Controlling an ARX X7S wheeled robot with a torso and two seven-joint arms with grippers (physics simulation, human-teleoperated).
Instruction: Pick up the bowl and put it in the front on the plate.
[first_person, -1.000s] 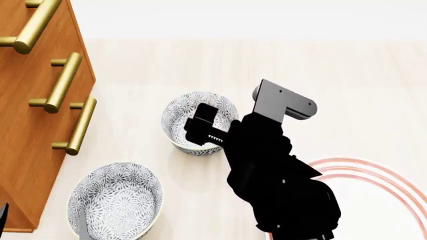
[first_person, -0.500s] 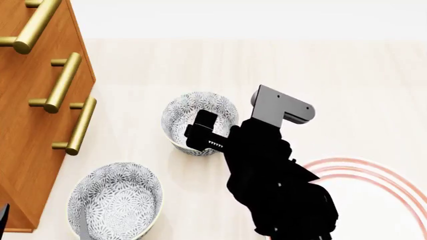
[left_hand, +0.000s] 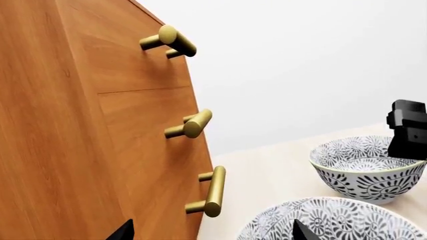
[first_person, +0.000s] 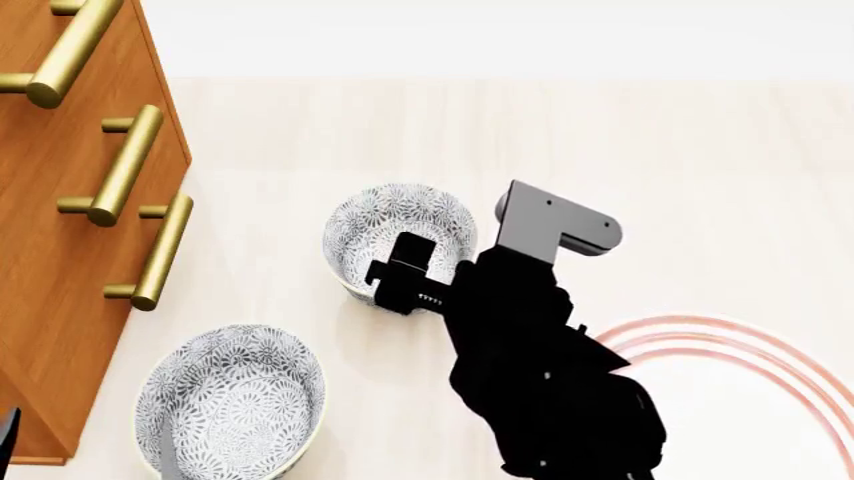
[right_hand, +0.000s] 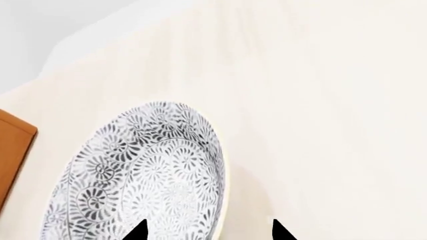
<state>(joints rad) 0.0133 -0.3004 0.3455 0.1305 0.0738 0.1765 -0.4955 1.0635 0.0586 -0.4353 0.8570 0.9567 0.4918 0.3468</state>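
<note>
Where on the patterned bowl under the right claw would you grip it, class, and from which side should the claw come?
Grip the bowl by its thin upright rim, on the side nearest the right claw. Come from above, one finger inside the wall and one outside. It stands upright and open, and looks too wide to span whole.

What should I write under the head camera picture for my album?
Black right pincer straddling the rim of a round grey-blue floral ceramic bowl.

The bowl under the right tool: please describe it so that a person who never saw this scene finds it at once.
Start at the wooden cabinet with brass handles on the pale table. Two patterned bowls stand beside it; take the bowl farther from the robot, not the nearer bowl. It alone has the right tool straddling its rim, and it is nearer the red-ringed plate.
</note>
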